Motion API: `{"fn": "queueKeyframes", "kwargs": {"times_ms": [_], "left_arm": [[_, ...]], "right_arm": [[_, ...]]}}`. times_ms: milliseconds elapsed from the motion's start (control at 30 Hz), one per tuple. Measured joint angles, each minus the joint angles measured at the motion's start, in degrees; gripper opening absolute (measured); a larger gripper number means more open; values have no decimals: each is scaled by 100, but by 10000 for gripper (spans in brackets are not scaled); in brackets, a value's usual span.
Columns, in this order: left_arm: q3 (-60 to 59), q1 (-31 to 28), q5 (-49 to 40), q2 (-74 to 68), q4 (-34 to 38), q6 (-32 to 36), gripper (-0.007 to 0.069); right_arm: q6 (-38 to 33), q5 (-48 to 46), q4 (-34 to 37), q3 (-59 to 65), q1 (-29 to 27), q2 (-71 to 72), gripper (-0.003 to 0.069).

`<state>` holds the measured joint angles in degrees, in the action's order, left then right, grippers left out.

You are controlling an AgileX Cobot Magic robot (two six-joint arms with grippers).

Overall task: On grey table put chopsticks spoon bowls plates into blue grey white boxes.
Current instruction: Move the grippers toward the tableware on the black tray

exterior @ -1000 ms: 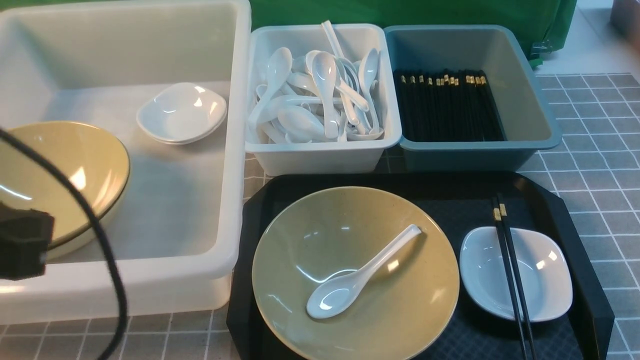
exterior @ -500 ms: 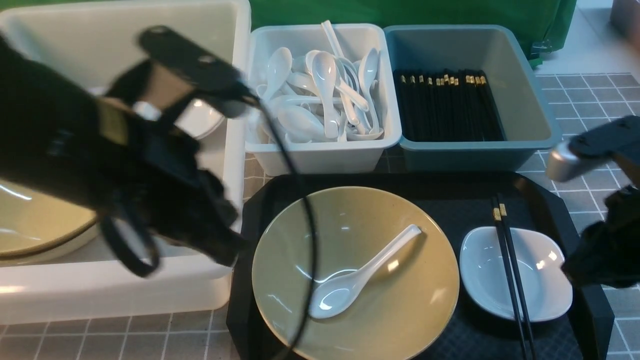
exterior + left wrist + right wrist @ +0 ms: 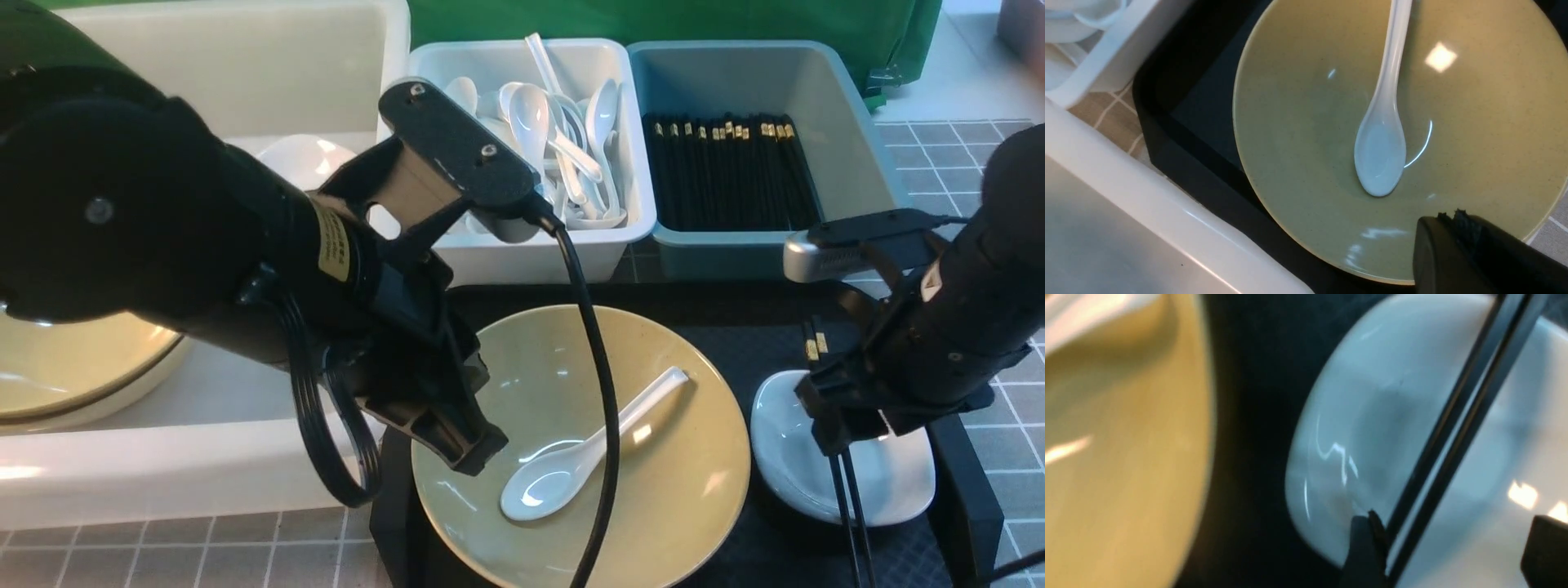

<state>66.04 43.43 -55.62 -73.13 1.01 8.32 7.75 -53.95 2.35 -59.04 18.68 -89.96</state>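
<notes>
Where the front view begins at the left, a large white box (image 3: pixel 245 82) is seen, and in it a pale yellow bowl (image 3: pixel 49 367) and a small white dish (image 3: pixel 302 159) are held, both partly covered by the left arm. Next to it a smaller white box (image 3: pixel 531 253) is filled with a heap of spoons (image 3: pixel 531 122), and beside that a blue-grey box (image 3: pixel 710 73) is lined with a bundle of chopsticks (image 3: pixel 735 171) laid near to far.

Nearer the camera a black tray (image 3: pixel 735 302) is set on the grey checked table (image 3: pixel 980 269). On its left part an olive bowl (image 3: pixel 686 457) is stood, and a white spoon (image 3: pixel 563 474) is laid inside it, its scoop towards the near left and its handle pointed to the far right rim. On the right part a white saucer (image 3: pixel 890 482) is placed, and a pair of chopsticks (image 3: pixel 845 506) is laid across it, the long axis run near to far with the gold-banded ends farthest.

The left gripper (image 3: pixel 469 449) is hung over the near-left rim of the olive bowl (image 3: pixel 1298 122). Its tips are shown pressed together with nothing between them, just beside the spoon (image 3: pixel 1380 155).

The right gripper (image 3: pixel 841 425) is lowered over the saucer. Its jaws are seen open in the front view. In the blurred right wrist view its fingers (image 3: pixel 1363 547) are seen spread wide, the pair of chopsticks (image 3: pixel 1474 412) passed between them ungripped over the saucer (image 3: pixel 1363 416).
</notes>
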Motion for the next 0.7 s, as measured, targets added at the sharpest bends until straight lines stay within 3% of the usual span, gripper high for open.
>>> {"fn": "queueKeyframes", "kwargs": {"times_ms": [367,567,700], "left_arm": [[0,0,272,0,-44,0,-11],[0,2,272,-11,-170,-26,-11],[0,2,272,-11,-182,-21,-11]], "right_arm": [[307,296,-5,-45,9,-595,503],[340,399,-5,-50,9,-716,413],[376,401,-5,-50,9,-721,281]]}}
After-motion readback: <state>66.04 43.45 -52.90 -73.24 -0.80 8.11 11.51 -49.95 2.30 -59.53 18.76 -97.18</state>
